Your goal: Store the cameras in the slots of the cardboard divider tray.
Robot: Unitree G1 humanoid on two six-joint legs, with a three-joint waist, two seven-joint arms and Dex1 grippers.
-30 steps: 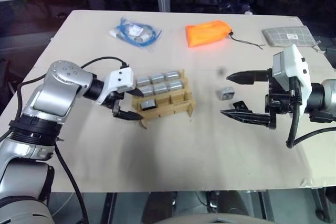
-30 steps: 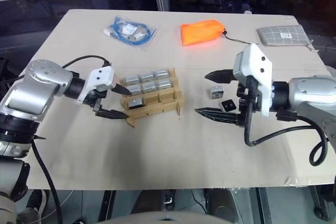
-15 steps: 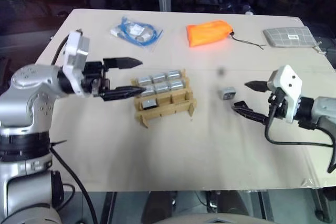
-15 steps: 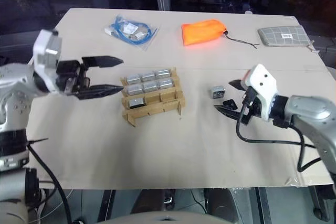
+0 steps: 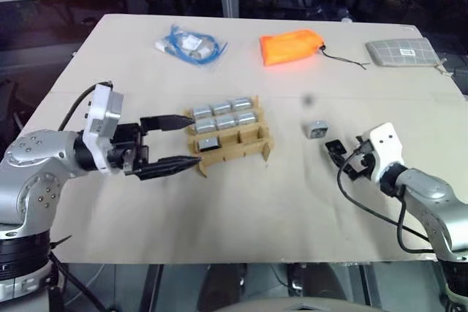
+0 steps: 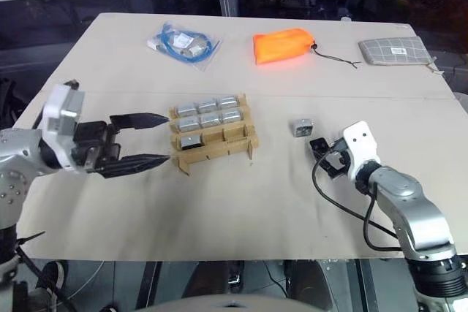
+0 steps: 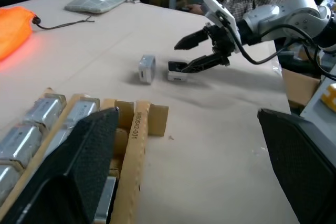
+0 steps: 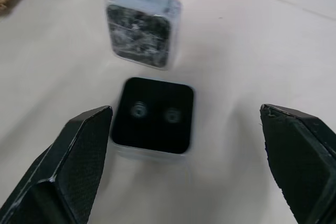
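Your right end effector (image 6: 327, 157) stands released, its two black fingers spread wide on either side of the camera (image 8: 152, 124) that lies on the table (image 5: 241, 210) with its black, two-dot face turned up. A second camera (image 5: 316, 129) sits just beyond it, close but apart. Seven more already fill slots of the cardboard divider tray (image 5: 228, 137), with two slots in the near row looking vacant.

Treat this camera as a small, rigid, light block: it will not give under the fingers, and its smooth metal-looking sides will probably be slippery. Close on two opposite side walls, low and square, not on the corners, or it may twist out or skid across the table. Keep the fingers off the black face, which is likely the delicate part. Mind the neighbour, since a wide finger could nudge it.

Your left end effector (image 5: 183, 144) is released too, empty, its fingers at the tray's left end; the tray is light cardboard and will slide if bumped
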